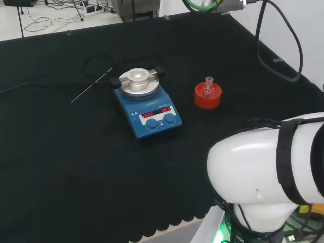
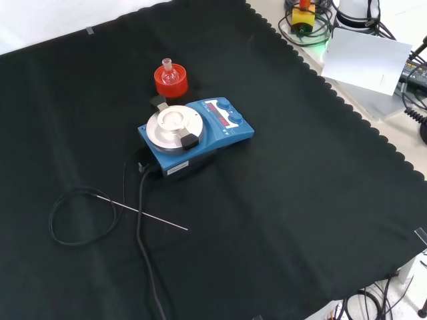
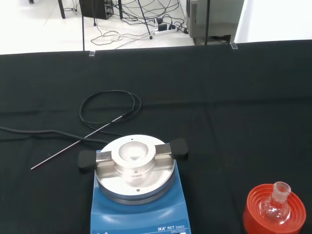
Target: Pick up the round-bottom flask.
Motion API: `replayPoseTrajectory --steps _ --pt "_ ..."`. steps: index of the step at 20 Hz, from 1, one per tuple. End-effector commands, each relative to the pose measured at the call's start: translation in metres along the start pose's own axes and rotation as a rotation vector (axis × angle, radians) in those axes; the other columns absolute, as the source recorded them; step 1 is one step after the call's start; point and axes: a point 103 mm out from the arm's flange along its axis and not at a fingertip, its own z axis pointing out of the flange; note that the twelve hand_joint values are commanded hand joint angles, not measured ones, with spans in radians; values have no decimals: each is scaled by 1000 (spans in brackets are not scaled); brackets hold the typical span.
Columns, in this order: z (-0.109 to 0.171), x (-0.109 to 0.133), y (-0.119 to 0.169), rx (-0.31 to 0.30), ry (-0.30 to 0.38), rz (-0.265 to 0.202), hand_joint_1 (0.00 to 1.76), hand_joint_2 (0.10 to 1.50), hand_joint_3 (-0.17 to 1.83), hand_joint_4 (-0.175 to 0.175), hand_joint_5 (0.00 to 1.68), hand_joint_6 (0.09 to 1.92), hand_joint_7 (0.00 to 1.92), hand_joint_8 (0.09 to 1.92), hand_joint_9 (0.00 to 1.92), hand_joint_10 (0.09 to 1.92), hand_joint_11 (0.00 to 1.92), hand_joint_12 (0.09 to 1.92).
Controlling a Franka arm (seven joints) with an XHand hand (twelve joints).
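Observation:
A small clear round-bottom flask sits upright, neck up, in a red ribbed ring stand on the black cloth, right of the blue stirrer plate in the head view. In the front view the flask and its stand lie just beyond the stirrer. The wrist view has the flask in its stand close by, with nothing touching it.
A blue magnetic stirrer with a round metal block stands mid-cloth. A thin metal probe and a looped black cable lie beside it. The arm's white link is at the head view's lower right.

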Motion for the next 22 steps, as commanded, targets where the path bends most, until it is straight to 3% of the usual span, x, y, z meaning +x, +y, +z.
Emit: replayPoseTrajectory --steps 1,4,6,10,22 --pt "0 -3 1 -7 -8 3 395 1075 510 6 509 508 150 612 316 611 80 1353" --pt "2 -6 3 -4 -7 7 237 1209 374 -27 386 413 79 613 212 679 8 1363" --pt "2 7 3 -7 -24 6 222 1225 356 -31 376 403 73 615 201 689 1 1364" --pt "8 0 11 12 -10 14 218 1230 347 -32 375 400 77 618 200 694 0 1366" --pt "55 -80 42 67 18 119 246 1226 321 -34 386 393 82 623 205 702 0 1380"
